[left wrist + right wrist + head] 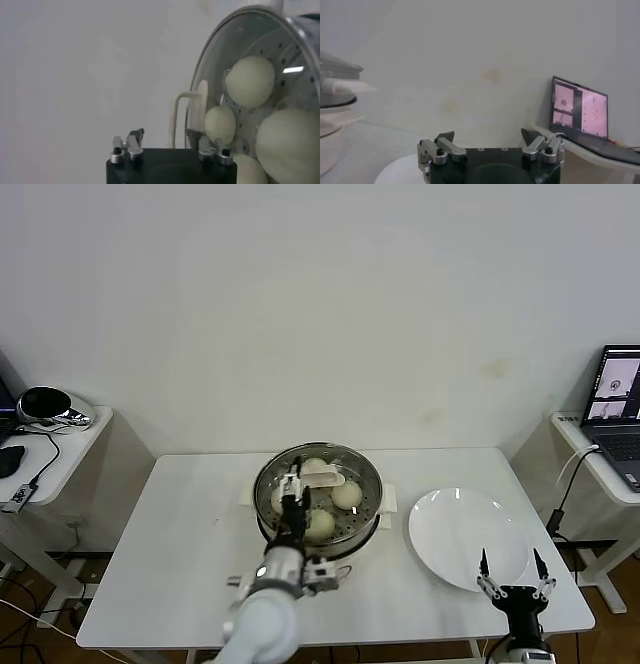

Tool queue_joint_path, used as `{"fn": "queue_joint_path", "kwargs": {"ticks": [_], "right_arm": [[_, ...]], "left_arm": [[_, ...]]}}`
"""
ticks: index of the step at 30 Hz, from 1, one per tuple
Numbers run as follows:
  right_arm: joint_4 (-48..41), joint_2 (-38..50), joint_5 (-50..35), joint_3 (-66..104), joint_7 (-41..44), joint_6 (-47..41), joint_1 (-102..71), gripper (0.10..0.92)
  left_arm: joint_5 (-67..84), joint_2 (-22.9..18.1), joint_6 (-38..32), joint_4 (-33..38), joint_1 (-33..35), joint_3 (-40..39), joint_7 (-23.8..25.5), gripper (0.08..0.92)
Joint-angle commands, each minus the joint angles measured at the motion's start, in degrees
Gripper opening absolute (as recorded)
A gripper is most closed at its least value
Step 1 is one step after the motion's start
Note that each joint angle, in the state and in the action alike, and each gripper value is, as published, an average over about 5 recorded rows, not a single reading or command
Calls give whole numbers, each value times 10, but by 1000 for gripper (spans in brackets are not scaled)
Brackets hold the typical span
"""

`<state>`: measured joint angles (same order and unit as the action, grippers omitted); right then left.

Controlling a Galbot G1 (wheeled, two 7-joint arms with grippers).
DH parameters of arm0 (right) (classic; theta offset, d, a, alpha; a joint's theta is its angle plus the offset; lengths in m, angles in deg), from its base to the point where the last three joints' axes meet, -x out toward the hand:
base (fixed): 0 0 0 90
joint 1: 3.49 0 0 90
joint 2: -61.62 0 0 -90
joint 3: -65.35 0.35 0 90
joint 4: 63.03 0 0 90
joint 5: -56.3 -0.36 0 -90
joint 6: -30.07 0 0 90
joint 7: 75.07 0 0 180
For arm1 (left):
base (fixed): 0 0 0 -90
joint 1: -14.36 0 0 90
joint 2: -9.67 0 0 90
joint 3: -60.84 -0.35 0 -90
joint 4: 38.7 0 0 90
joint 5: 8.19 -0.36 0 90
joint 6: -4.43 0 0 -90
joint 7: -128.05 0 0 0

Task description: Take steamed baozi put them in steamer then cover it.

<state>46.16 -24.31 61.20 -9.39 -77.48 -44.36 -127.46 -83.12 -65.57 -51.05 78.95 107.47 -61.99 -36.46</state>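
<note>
The steel steamer (pixel 366 524) stands mid-table on its white base. Several cream-white baozi (pixel 347 494) lie on its perforated tray. A clear glass lid with a white arched handle (pixel 322 477) appears to sit on top of it. In the left wrist view the buns (pixel 250 81) show through the glass, beside the white handle (pixel 187 112). My left gripper (pixel 293 484) hovers over the steamer's near-left part. It (pixel 170 139) is open, and the handle stands just beyond its fingertips. My right gripper (pixel 511 566) is open and empty at the near edge of the plate; it also shows in the right wrist view (pixel 487 134).
An empty flat white plate (pixel 455 529) lies right of the steamer. Side tables stand at both sides, the right one with a laptop (pixel 618 399), the left one with a dark helmet-like object (pixel 45 406). A wall is behind the table.
</note>
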Motion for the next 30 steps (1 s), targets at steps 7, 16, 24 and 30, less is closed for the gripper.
{"fn": "queue_joint_path", "kwargs": {"ticks": [7, 16, 24, 30], "right_arm": [[9, 23, -12, -51, 7, -9, -20, 823], [41, 53, -39, -85, 48, -36, -58, 823], [38, 49, -38, -87, 55, -33, -83, 823], [41, 41, -33, -97, 58, -28, -94, 823]], "left_arm": [[812, 24, -300, 200, 406, 320, -297, 822], [928, 18, -362, 140, 506, 317, -294, 823], [908, 6, -442, 60, 510, 315, -294, 823], [902, 9, -448, 44, 512, 313, -278, 823]]}}
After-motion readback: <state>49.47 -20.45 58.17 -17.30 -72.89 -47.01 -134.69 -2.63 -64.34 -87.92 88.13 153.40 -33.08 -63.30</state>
